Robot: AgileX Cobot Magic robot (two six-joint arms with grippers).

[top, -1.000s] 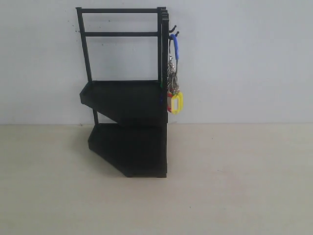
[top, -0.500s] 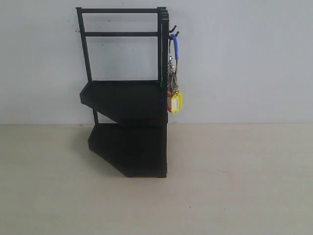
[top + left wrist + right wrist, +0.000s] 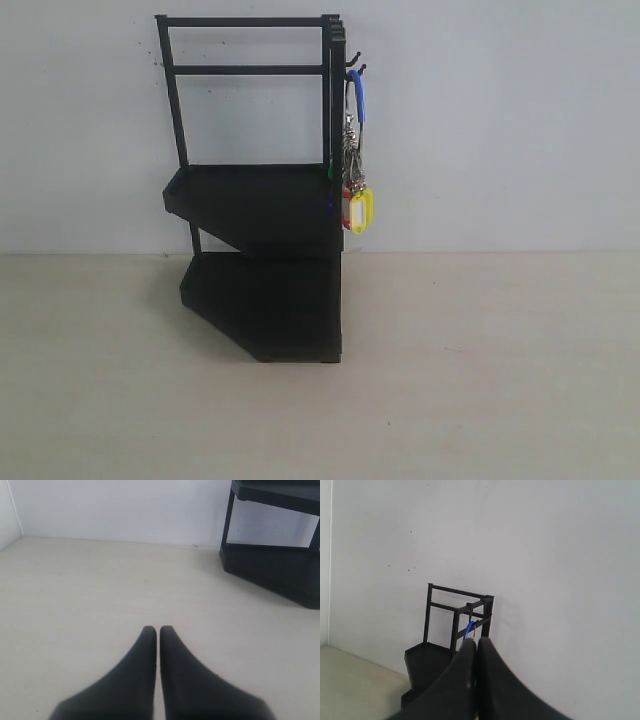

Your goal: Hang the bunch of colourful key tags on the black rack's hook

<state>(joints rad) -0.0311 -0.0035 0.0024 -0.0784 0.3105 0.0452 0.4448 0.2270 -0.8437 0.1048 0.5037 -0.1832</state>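
Note:
The black rack (image 3: 260, 200) stands against the white wall on the pale table. The colourful key tag bunch (image 3: 358, 208) hangs from the hook (image 3: 355, 68) at the rack's upper right side, held by its blue loop (image 3: 360, 95), with silver rings and the yellow and red tags dangling below. No gripper touches it, and neither arm shows in the exterior view. My left gripper (image 3: 158, 628) is shut and empty over bare table, with the rack (image 3: 270, 565) off to one side. My right gripper (image 3: 477, 641) is shut, well back from the rack (image 3: 427, 665); the blue loop (image 3: 469, 628) peeks just above its fingertips.
The white wall (image 3: 500, 120) runs close behind the rack. The pale tabletop (image 3: 450, 380) spreads in front of and beside it. In the left wrist view a wall corner (image 3: 15, 525) shows at the table's far side.
The hanging tags have swung slightly in toward the rack and settled. Nothing else in the exterior view has moved.

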